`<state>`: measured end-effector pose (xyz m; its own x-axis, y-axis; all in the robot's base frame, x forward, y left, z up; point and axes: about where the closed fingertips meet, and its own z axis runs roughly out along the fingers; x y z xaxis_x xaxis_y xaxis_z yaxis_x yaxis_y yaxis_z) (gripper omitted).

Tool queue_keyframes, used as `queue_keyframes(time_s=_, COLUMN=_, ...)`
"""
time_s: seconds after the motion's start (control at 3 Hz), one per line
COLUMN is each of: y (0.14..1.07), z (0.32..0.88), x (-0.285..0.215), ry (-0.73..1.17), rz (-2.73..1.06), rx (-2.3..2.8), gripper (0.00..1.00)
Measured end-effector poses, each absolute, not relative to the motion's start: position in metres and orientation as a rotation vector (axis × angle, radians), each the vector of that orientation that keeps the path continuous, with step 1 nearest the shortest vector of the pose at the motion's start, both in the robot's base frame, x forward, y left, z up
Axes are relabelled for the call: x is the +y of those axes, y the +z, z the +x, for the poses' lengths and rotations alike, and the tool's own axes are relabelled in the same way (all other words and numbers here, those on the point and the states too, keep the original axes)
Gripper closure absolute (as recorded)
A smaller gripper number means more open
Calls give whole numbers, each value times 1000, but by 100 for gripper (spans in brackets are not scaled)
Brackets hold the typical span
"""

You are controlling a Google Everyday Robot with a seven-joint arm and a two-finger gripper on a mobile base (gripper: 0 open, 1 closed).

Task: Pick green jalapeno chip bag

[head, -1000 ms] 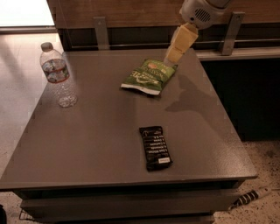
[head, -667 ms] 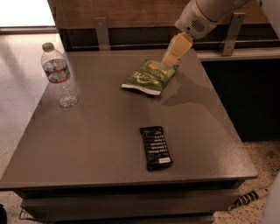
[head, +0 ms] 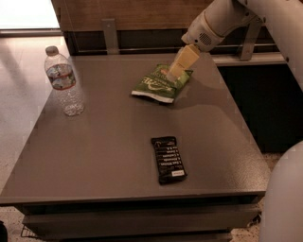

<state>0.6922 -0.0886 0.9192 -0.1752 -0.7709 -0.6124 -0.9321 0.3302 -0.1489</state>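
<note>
Green chip bag (head: 158, 86) lies flat on table (head: 94, 156), far side. Gripper (head: 174, 73) angled down onto bag's far end; it is empty, but whether open or closed cannot be told. Water bottle (head: 63, 82) upright at left, black bar (head: 169, 159) near front.

An office-like break area is suggested: a grey table (head: 109, 156) is backed by a wood-panelled wall (head: 142, 12), with pale polished floor (head: 19, 71) left of it. The gripper (head: 174, 73) is seen over the table's far side.

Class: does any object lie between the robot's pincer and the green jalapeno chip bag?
Nothing visible does. The pincer is at the far end of the green jalapeno chip bag; the water bottle and black bar wrapper lie well apart.
</note>
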Motion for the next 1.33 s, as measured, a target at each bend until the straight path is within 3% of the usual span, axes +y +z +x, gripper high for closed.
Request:
queue_keyframes(time_s=1.0, y=846, z=747, x=-65, ry=497, rz=-1362, rx=2050, gripper=0)
queue_keyframes(time_s=1.33, y=826, z=741, x=-68, ry=529, rz=-1317, rx=2079, gripper=0)
